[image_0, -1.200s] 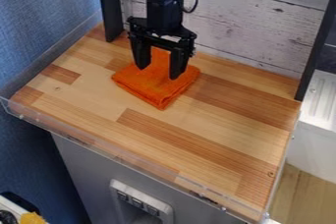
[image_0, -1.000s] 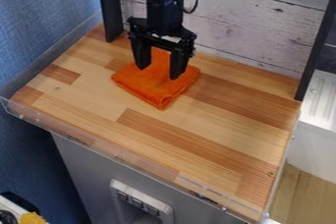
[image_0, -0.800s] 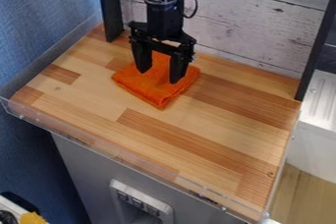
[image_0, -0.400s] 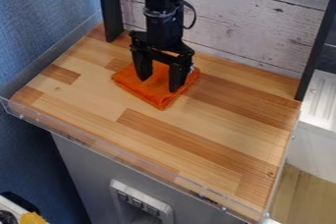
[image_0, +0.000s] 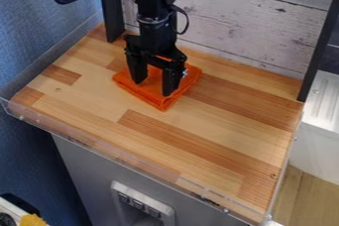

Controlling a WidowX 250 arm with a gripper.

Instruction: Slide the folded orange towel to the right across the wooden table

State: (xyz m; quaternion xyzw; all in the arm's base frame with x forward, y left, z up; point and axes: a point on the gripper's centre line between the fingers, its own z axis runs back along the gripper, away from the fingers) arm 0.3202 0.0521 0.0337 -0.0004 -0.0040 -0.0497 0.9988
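I read the gripper (image_0: 152, 88) as black. Directly beneath it, the cloth (image_0: 157, 100) is solid orange. Around the cloth, I register a wooden tabletop (image_0: 218, 121) patterned in staggered rectangular strips, pale honey to reddish brown, with fine grain lines. Behind the gripper, the plank wall (image_0: 245, 22) is whitish grey, marked by dark seams, specks and knots. In my view, the surface (image_0: 39, 31) left of the gripper is mottled blue; the frame post (image_0: 321, 46) to its right is black. In front and below, the cabinet front (image_0: 86, 165) is plain grey.
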